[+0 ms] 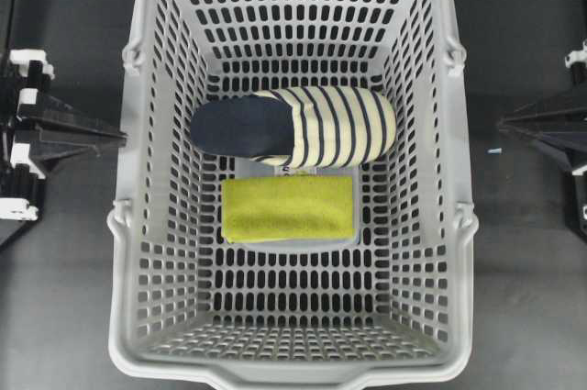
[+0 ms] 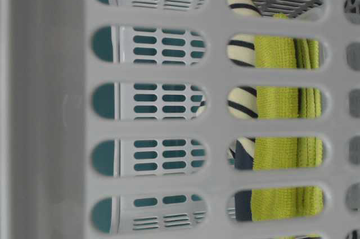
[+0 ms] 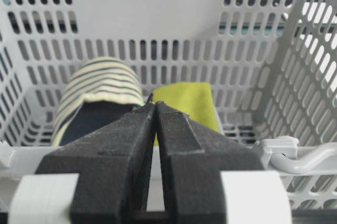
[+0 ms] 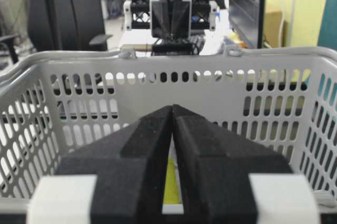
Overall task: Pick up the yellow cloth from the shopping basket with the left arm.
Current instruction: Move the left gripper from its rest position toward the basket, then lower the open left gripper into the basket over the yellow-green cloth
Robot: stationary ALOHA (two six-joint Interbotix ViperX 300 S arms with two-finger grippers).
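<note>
The yellow cloth (image 1: 288, 208) lay flat on the shopping basket (image 1: 128, 225) floor, not quite touching the slipper (image 1: 293, 127). Left gripper (image 1: 117, 138) sat outside, jaws pinched together, empty; a careless pinch might snag the slipper.

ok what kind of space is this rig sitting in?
Probably a lab or office workroom. The right wrist view shows a black office chair and a dark monitor behind the shopping basket, with cluttered desks further back.
</note>
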